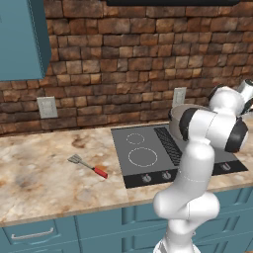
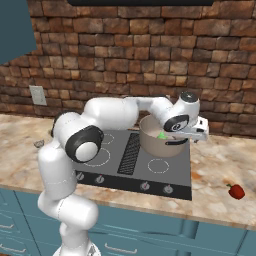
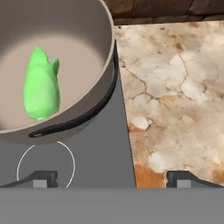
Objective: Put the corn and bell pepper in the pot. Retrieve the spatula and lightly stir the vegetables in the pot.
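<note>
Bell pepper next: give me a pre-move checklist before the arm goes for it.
1. Corn lies inside the pot: ok.
2. Gripper open and empty: ok.
3. Bell pepper on the counter right of the cooktop, nothing around it: ok.
4. Pot has room beside the corn: ok.
5. Spatula on the counter, untouched: ok.
6. Pepper within reach without driving: cannot tell.

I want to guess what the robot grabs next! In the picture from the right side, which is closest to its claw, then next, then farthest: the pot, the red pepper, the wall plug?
1. The pot: just left of the open gripper, on the stove.
2. The red pepper: on the counter, right of the stove.
3. The wall plug: far left, on the brick wall.
</note>
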Tool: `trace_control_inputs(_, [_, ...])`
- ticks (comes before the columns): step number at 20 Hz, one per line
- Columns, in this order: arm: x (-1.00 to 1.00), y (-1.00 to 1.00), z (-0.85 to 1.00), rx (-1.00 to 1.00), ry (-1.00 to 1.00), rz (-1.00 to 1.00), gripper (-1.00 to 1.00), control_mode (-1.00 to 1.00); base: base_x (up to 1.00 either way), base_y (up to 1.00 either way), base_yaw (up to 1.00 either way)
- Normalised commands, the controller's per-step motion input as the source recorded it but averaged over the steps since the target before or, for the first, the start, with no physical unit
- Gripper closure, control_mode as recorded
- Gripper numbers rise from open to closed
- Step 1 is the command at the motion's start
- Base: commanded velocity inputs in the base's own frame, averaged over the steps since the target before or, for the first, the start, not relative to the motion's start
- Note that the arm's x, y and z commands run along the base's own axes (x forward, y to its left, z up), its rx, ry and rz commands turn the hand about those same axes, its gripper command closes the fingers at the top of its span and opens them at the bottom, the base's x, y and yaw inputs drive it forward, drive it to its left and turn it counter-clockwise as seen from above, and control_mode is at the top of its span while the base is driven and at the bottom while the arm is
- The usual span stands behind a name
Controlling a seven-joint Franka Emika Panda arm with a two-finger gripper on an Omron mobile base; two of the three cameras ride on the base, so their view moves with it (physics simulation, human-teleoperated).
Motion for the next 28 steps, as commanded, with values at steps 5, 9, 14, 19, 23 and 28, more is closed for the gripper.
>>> trace_control_inputs(5, [-0.25, -1.0, -0.21, 0.0, 0.03, 0.02, -1.0, -1.0, 0.0, 0.0, 0.0])
trace_control_inputs(9, [-0.28, -0.92, -0.02, 0.01, 0.0, 0.0, -1.0, -1.0, 0.0, 0.0, 0.0])
trace_control_inputs(14, [-0.47, -0.77, -0.03, 0.03, 0.0, 0.0, -1.0, -1.0, 0.0, 0.0, 0.0])
trace_control_inputs(19, [-0.38, -0.34, -0.24, 0.0, 0.03, 0.03, -1.0, -1.0, 0.0, 0.0, 0.0])
trace_control_inputs(23, [-0.05, -0.03, -0.39, 0.0, 0.13, 0.06, -1.0, -1.0, 0.0, 0.0, 0.0])
trace_control_inputs(28, [0.27, 0.0, -0.26, -0.01, 0.28, 0.09, -1.0, -1.0, 0.0, 0.0, 0.0])
